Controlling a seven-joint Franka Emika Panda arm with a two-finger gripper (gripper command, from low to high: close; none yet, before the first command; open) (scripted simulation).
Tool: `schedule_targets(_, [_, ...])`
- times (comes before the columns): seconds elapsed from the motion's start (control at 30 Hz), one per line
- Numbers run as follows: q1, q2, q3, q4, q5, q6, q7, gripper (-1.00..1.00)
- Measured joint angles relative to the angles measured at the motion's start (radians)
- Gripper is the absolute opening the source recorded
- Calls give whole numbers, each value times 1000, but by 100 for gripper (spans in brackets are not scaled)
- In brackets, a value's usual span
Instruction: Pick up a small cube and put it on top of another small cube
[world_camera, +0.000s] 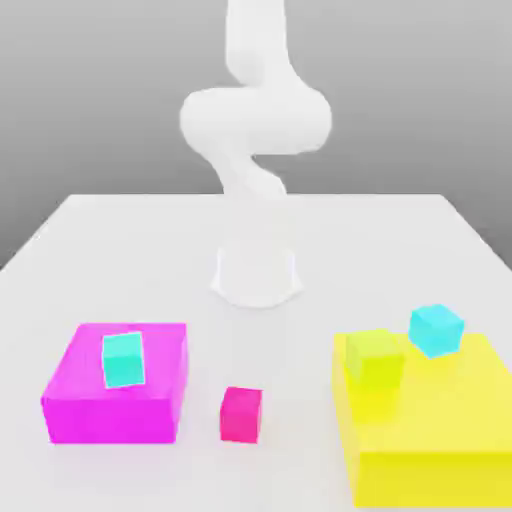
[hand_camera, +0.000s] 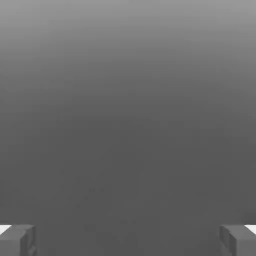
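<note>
The tool (hand_camera: 128, 240) is spread wide with nothing between its fingers (hand_camera: 17, 240). On the white table (world_camera: 120, 250), the small pink cube (world_camera: 241, 414) sits near the front, between the magenta block (world_camera: 150, 400) carrying a teal cube (world_camera: 123, 360) and the yellow block (world_camera: 440, 440) with a lime cube (world_camera: 374, 359) and cyan cube (world_camera: 435, 329).

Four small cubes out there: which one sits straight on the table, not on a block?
The hot-pink cube, between the magenta block and the yellow block. The teal cube rests on magenta; the lime cube and cyan cube on yellow.
</note>
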Motion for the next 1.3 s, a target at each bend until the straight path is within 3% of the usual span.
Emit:
schedule_targets(0.4, [225,293,-236,-183,63,190,-555,0])
schedule_targets(0.7, [345,513,-355,-318,118,329,-970,0])
schedule_targets(0.9, [368,653,-378,-409,127,423,-1228,0])
schedule_targets(1.1, [351,768,-389,-485,50,518,-1395,0])
schedule_targets(1.3, [313,870,-319,-464,174,595,-1508,0])
